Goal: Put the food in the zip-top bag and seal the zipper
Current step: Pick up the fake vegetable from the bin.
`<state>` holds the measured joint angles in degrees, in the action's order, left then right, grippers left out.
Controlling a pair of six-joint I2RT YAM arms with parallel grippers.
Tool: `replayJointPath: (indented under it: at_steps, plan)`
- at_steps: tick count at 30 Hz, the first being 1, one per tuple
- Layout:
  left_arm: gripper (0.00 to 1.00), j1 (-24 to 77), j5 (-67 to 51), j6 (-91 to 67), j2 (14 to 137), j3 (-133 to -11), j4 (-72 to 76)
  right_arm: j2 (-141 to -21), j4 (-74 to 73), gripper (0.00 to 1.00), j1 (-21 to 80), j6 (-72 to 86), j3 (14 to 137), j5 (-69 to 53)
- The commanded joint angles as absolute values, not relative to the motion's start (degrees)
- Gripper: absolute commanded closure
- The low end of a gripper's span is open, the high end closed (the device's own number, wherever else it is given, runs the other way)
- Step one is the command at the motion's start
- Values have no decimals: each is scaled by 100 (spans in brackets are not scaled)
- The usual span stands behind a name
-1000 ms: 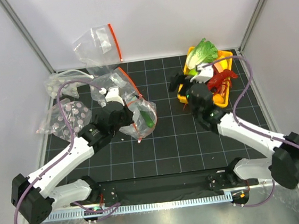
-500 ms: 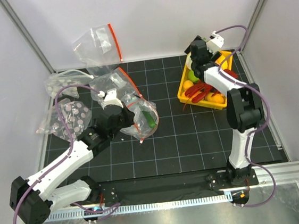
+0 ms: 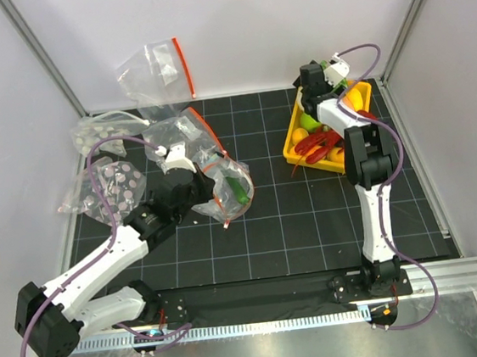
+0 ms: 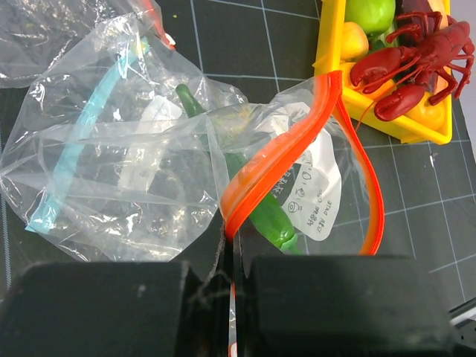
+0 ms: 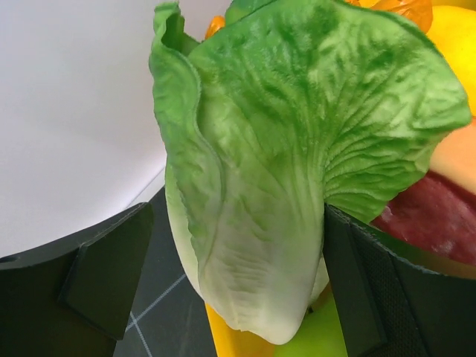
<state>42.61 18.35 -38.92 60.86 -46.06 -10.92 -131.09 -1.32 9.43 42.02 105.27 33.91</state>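
The clear zip-top bag [image 4: 186, 171] lies left of centre with a long green toy food [image 4: 269, 216] inside and a white label [image 4: 316, 195]. My left gripper [image 4: 232, 256] is shut on the middle of one side of its red-orange zipper [image 4: 286, 152], and the mouth gapes open. In the top view the bag [image 3: 229, 184] sits just right of the left gripper [image 3: 190, 184]. My right gripper [image 5: 238, 245] is open around the green lettuce [image 5: 282, 163]. The lettuce touches the right finger [image 5: 372, 297] and stands clear of the left one. A round green fruit [image 4: 370, 13] and a yellow piece [image 4: 354, 41] lie in the yellow tray [image 3: 294, 143]. In the top view the right gripper [image 3: 312, 85] hides the lettuce.
A red lobster [image 4: 416, 59] lies in the tray. Another clear bag with a pale blue strip [image 4: 89, 119] lies under the zip-top bag. Dotted pouches [image 3: 107, 188] and clear bags with red strips [image 3: 159, 67] sit at the back left. The back wall is close behind the tray.
The right arm has stretched from the tray's near side to its far end, and its gripper now straddles the lettuce. The left gripper has stayed on the zipper.
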Motion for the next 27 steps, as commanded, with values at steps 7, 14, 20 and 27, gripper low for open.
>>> replayJointPath:
  at_steps: [7,14,20,27]
  plan:
    - [100,4236,1731,-4069,5889,-4465,-615,-13062,595,53,817,4500,10302,3428]
    - [100,4228,1723,-4061,5897,-4465,-615,-12219,1861,75,826,4043,9229,3164]
    - [100,4236,1687,-4025,5880,-4447,-589,-11428,2618,79,826,3973,8465,2900]
    - [100,4236,1802,-3938,6055,-4517,-589,-10706,2602,79,835,3982,8288,2295]
